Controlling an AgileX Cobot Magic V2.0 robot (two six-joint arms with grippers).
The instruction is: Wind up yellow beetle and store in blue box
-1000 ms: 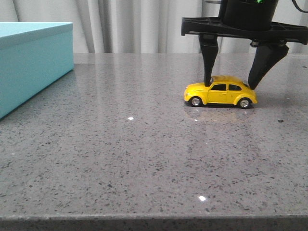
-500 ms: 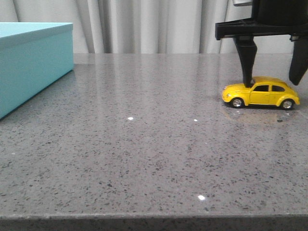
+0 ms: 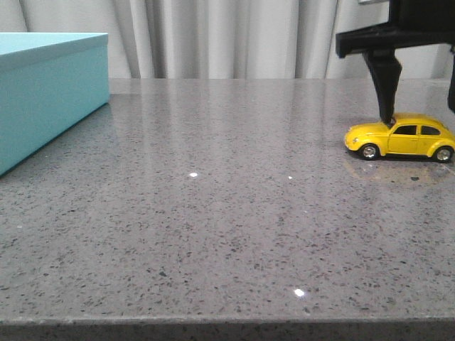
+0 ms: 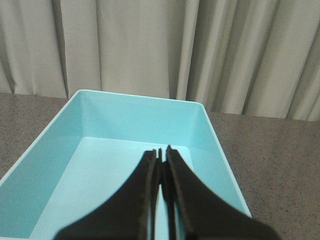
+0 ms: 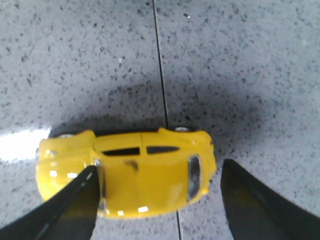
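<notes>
Since the earlier frames, your yellow beetle [image 3: 402,138] and the right pincer [image 5: 159,200] over it have slid rightward, nearly to the front view's right edge. Going left to right: the blue box [image 3: 50,89] sits at the far left of the grey speckled desk [image 3: 213,213], open-topped, and your left pincer [image 4: 161,165] hovers above its interior with fingers pressed together on nothing. Well apart at far right, the beetle stands on its wheels on the desk. Your right pincer is spread, one finger on the bonnet, the other just beside the rear.
</notes>
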